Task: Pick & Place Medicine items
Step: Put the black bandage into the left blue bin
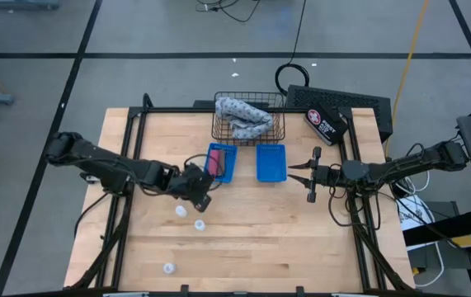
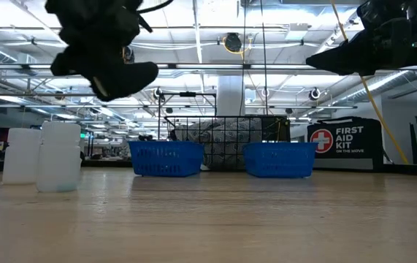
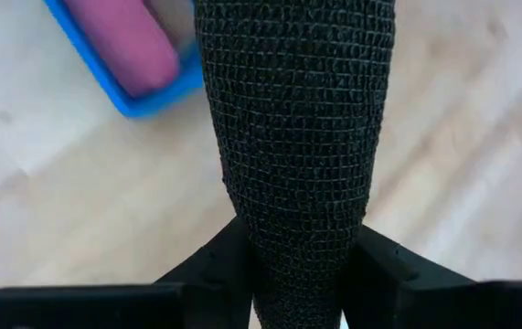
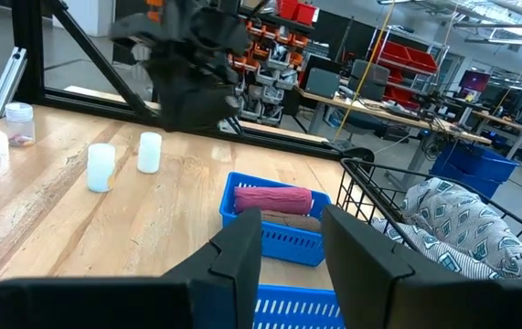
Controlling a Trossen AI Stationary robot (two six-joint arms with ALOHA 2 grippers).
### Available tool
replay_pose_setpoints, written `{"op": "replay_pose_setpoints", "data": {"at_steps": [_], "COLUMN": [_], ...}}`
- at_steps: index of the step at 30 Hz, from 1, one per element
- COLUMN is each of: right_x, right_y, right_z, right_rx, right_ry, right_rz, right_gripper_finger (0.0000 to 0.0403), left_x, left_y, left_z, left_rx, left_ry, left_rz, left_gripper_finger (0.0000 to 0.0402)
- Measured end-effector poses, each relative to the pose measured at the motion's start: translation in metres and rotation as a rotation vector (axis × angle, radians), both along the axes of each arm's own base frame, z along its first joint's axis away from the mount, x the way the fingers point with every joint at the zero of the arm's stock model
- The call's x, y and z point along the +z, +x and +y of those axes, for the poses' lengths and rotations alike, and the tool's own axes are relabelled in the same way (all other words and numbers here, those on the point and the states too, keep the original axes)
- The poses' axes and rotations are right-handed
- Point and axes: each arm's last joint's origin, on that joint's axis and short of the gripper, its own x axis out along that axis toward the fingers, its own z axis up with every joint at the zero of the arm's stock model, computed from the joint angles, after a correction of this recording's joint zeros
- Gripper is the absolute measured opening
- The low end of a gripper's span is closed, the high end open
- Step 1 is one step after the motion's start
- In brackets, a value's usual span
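The left gripper (image 1: 204, 198) hangs above the wooden worktop (image 1: 251, 239), just in front of the left blue bin (image 1: 221, 162), and is clamped on a black oblong roll (image 3: 292, 137) wrapped in mesh-textured bandage; in the left wrist view the roll stands between the two fingers and blocks most of the view ahead. Behind it a corner of the left blue bin shows with the pink roll (image 3: 128, 41) lying inside. The right wrist view shows the pink roll lying beside a brown roll (image 4: 288, 222) in that same bin.

Two small white bottles (image 1: 181, 211) stand close together on the worktop just in front of the left gripper, the second (image 1: 199, 223) slightly nearer the front edge. A third bottle (image 1: 169, 267) stands alone, well apart, near the front edge.

The right blue bin (image 1: 270, 162) sits just beside the left one. Behind both bins is a black wire basket (image 1: 249, 117) holding a grey-blue patterned cloth (image 1: 243, 115). A black first aid kit pouch (image 1: 326, 122) lies at the back right corner.

The right gripper (image 1: 311, 176) waits in the air just right of the right blue bin, its fingers slightly apart with nothing between them.
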Motion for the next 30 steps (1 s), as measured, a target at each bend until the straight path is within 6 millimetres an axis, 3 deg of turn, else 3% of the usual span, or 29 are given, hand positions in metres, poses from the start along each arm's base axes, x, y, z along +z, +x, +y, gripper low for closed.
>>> {"op": "replay_pose_setpoints", "data": {"at_steps": [12, 20, 30], "right_x": [0.002, 0.006, 0.006], "right_y": [0.0, 0.0, 0.0], "right_z": [0.0, 0.0, 0.0], "right_rx": [0.0, 0.0, 0.001], "right_ry": [0.005, 0.014, 0.016], "right_rz": [-0.023, -0.061, -0.063], "right_gripper_finger": [0.0105, 0.0105, 0.0105], "left_x": [0.011, 0.01, -0.016], "left_y": [0.019, 0.027, 0.051], "left_z": [0.042, 0.073, 0.076], "left_rx": [0.187, 0.293, 0.228], "left_ry": [0.138, 0.015, -0.025], "left_rz": [-0.185, -0.237, -0.218], "left_gripper_finger": [0.0153, 0.0152, 0.0152]}}
